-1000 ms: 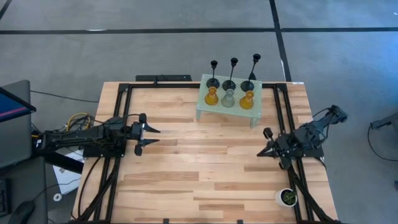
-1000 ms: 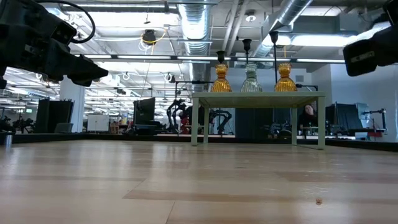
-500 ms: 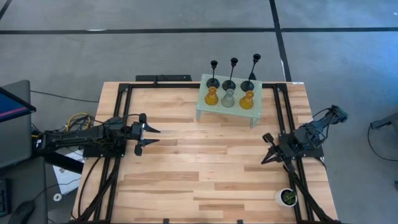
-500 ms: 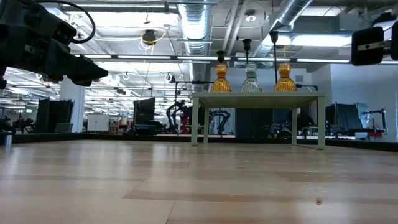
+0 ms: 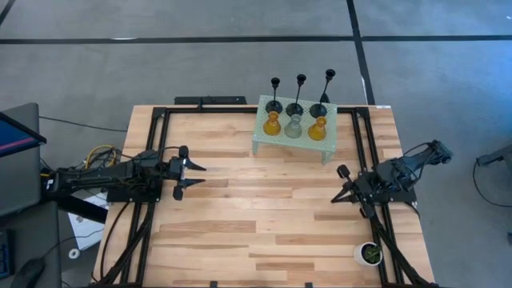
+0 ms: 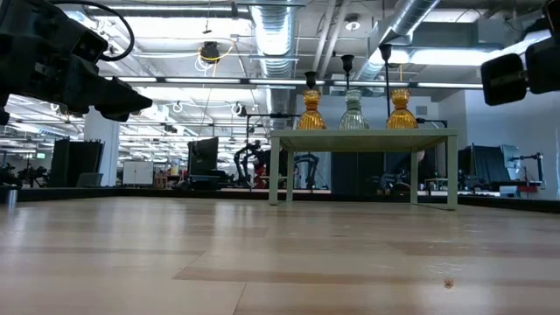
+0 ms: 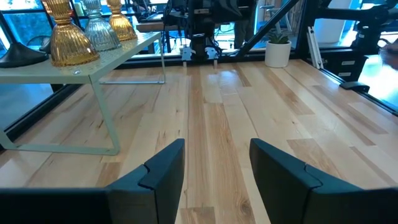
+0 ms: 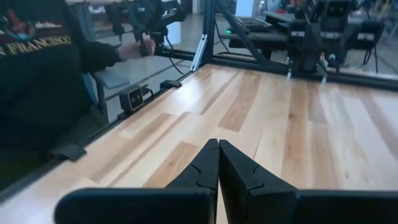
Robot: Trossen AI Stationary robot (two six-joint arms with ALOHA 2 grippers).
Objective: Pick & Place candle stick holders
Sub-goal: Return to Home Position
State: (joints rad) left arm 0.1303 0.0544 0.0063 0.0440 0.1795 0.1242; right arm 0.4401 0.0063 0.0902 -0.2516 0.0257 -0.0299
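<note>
Six candle stick holders stand by their bases on a small pale green stand point(image 5: 264, 138) at the table's far edge. Three black thin-stemmed ones point(image 5: 298, 94) are at the back. Two amber ones point(image 5: 273, 124) point(image 5: 318, 128) flank a grey-green one point(image 5: 294, 126) in front. They also show in the low view point(image 6: 353, 109) and the left wrist view point(image 7: 65, 40). My left gripper point(image 5: 197, 175) is open and empty over the table's left part. My right gripper point(image 5: 335, 197) is shut and empty over the right part, below the stand in the high view.
A small white pot with a green plant point(image 5: 370, 254) stands at the near right corner, close to my right arm. A person in a dark sleeve point(image 8: 37, 74) is beside the table. Bare wood lies between the two grippers point(image 5: 264, 192).
My right arm has swung a little toward the table's near edge and come back to about where it was.
</note>
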